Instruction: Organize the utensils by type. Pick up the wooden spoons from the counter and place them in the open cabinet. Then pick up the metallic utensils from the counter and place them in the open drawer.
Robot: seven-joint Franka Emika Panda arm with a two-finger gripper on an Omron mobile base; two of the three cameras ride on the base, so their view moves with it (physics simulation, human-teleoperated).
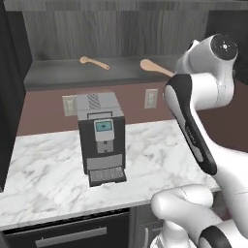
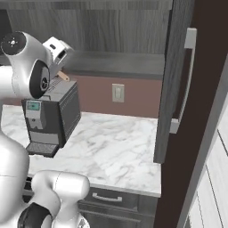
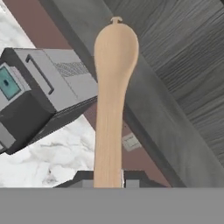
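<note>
The robot's fingers (image 3: pixel 108 178) are pinching the handle of a tan wooden spoon (image 3: pixel 111 92), nearly closed on it, holding it by the open cabinet's shelf (image 1: pixel 58 72). A second wooden spoon (image 1: pixel 94 62) is lying on that shelf, above the coffee machine (image 1: pixel 100 136) standing on the marble counter (image 1: pixel 43 169).

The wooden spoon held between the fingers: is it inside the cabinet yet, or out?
Cannot tell for certain. The wooden spoon is gripped at its handle, its bowl seen against the cabinet shelf; a second spoon lies there.
</note>
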